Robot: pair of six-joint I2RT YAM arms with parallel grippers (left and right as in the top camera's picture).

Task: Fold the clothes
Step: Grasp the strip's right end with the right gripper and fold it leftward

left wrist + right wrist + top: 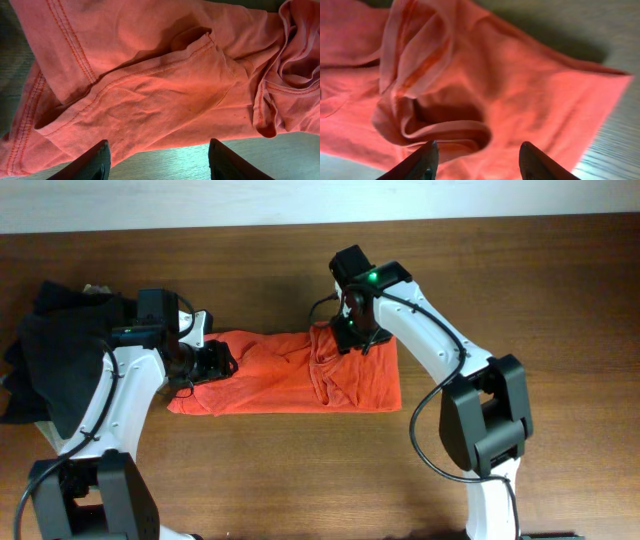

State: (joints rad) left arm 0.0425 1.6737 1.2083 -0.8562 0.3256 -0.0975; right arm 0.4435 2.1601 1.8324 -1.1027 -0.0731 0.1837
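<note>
- Overhead: I count one red-orange shirt, lying as a long band across the middle of the table. Its right end is bunched into ridges and no logo is showing.
- It sits between my two arms, so each can reach one end. The left gripper is at the band's left end and the right gripper is over the bunched top right corner.
- One dark pile lies well apart at the far left, out of the working area. I cannot tell how many garments are in it.
- From this height I cannot judge either gripper's opening.
- Left wrist: the left gripper has both fingers spread part way and holds nothing. The shirt fills the view ahead of them.
- I make out a stitched sleeve hem lying over the body, with bare table at the near edge. My read is that the gripper is lined up on that near hem for a pinch.
- Right wrist: the right gripper is also part open and empty, with two fingers in view.
- Here the shirt shows a rolled, pocketed fold just ahead of the tips. I'd guess that lump needs smoothing before the next fold.
</note>
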